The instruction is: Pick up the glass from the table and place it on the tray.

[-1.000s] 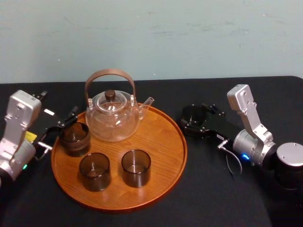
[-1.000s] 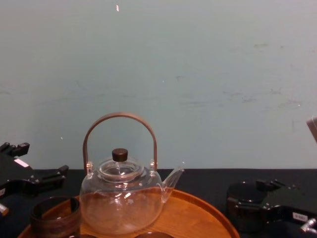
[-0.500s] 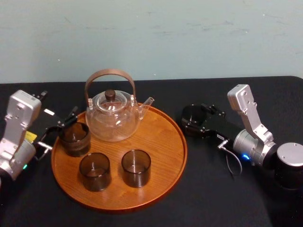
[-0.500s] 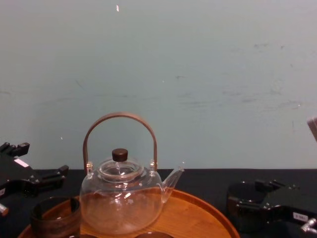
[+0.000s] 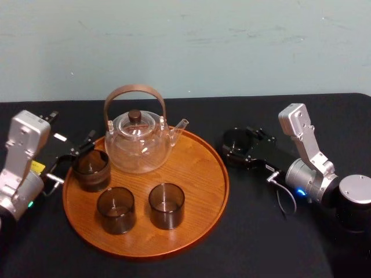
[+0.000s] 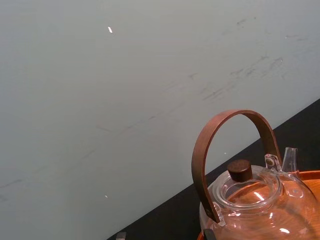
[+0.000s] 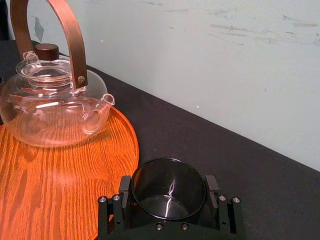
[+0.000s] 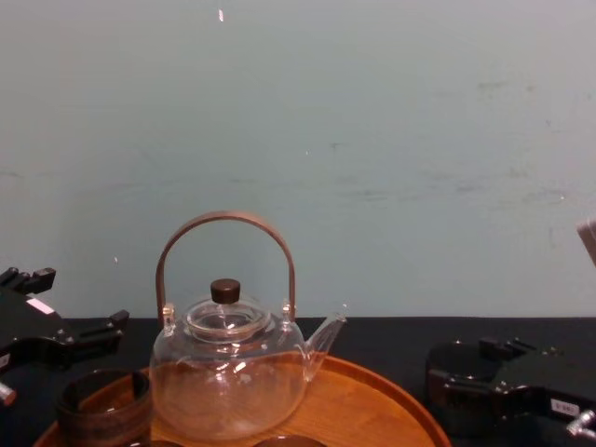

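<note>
1. Hard to see, nearest first: chest view cuts the near-left glass (image 5: 116, 209) & near-right glass (image 5: 167, 205) at its bottom edge, leaving rim slivers. The rim-side glass (image 5: 91, 169) is cut partway down there too.
2. The glass (image 7: 169, 195) is dark against the black table (image 5: 261, 231) & black gripper body, so its outline is faint in head view. In R wrist view its base is hidden behind the gripper body. Can't tell if it rests on the table or is lifted.
3. Teapot (image 5: 139, 145) is cut off at the frame edge in L wrist view, w/ handle, lid knob & upper body visible.
4. Glass vs tool: right gripper (image 5: 239, 143) is clamped on the glass, w/ fingers (image 7: 212, 186) pressed to opposite sides. Glass is upright, mouth up. It's off the tray (image 5: 203, 191), near its R rim, over the table.
5. Left gripper (image 5: 73, 124) sits at the tray's L rim w/ fingers spread wide. The rim-side glass is just beside its nearer finger, on the tray.
6. Farthest: pale wall (image 8: 372, 140) behind the table.
7. Vs 1 s & 0.5 s ago: no shift I can make out. Right gripper & glass are in the same spot. Left gripper, teapot & the three tray glasses are unchanged.
</note>
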